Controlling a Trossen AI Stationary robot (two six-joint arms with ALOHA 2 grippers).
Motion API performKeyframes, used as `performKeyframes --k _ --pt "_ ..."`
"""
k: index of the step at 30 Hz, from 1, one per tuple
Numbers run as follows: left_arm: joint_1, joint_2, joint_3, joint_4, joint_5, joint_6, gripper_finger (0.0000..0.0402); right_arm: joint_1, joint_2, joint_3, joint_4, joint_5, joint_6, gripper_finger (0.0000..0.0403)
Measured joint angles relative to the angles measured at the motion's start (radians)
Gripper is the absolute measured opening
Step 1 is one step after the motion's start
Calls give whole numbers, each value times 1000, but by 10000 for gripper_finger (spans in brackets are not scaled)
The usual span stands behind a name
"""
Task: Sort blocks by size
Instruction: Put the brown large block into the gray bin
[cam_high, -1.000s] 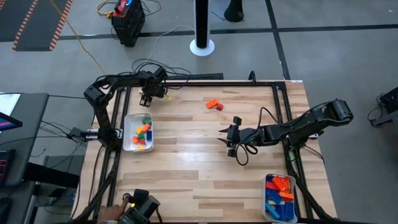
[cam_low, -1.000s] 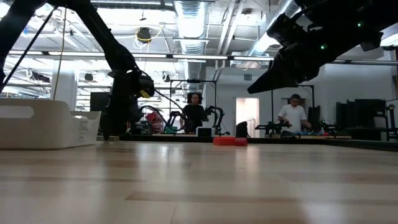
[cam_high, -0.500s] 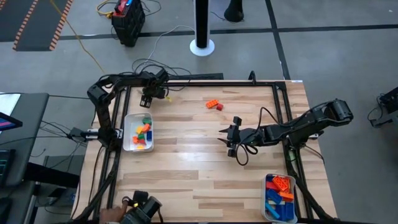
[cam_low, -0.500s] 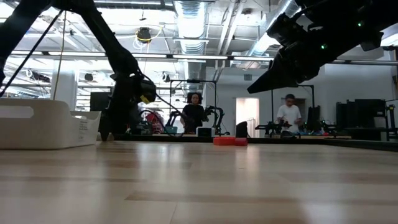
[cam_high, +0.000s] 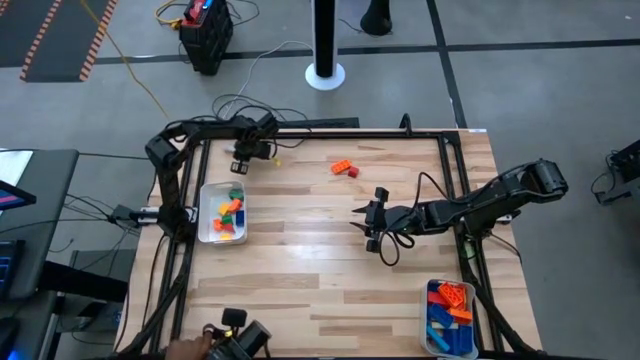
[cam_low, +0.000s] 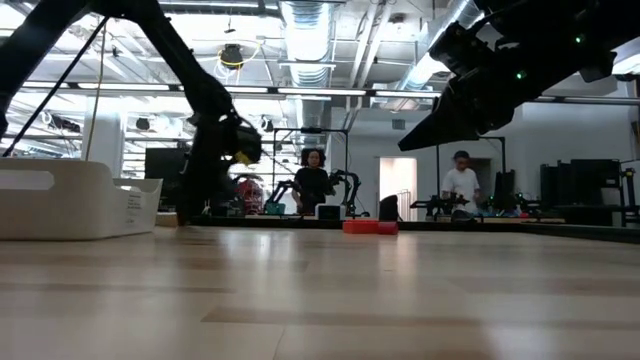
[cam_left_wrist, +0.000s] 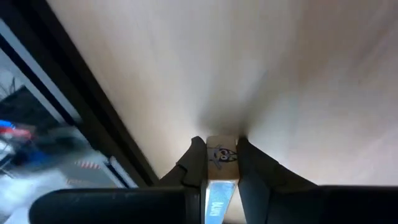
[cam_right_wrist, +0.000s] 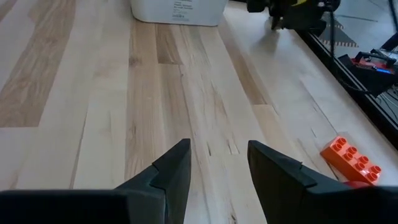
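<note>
A small tan wooden block (cam_left_wrist: 221, 155) with a printed figure sits between the fingers of my left gripper (cam_high: 244, 160), at the table's far left corner. My left gripper (cam_left_wrist: 221, 163) is shut on it. An orange block (cam_high: 342, 167) and a red block (cam_high: 353, 173) lie flat on the table toward the far edge; the right wrist view shows the orange block (cam_right_wrist: 351, 158) too. My right gripper (cam_high: 368, 228) hovers open over the middle of the table, its fingers (cam_right_wrist: 217, 168) holding nothing. My left gripper pinches the tan block by two opposite sides (cam_left_wrist: 209, 159) between its two fingers, at their free ends. The fingers slant steeply down from above. Whether the block's underside rests on the table, I cannot tell.
A white tray (cam_high: 206, 226) at the left edge holds several coloured blocks. Another white tray (cam_high: 428, 320) with blocks stands at the near right corner. A black frame rail (cam_left_wrist: 93, 118) runs close beside my left gripper. A person's hand holds a device (cam_high: 235, 338) at the near edge.
My left gripper has shifted a little toward the table's right edge along the far side. My right arm has kept still, and the orange and red blocks lie where they were.
</note>
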Motion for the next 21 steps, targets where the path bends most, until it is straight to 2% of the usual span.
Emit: performKeyframes --k 7,12,18,21 --pt "-101 -32 103 -70 166 -118 49 -6 -12 0 -56 1 25 187" --pt "-205 -97 161 -58 354 -204 49 -30 -39 0 -132 4 102 187" --pt "-333 -170 149 111 602 -330 49 -78 -17 0 -67 6 121 196" --pt "-403 -180 142 189 663 -369 49 -90 -17 0 -46 6 119 209"
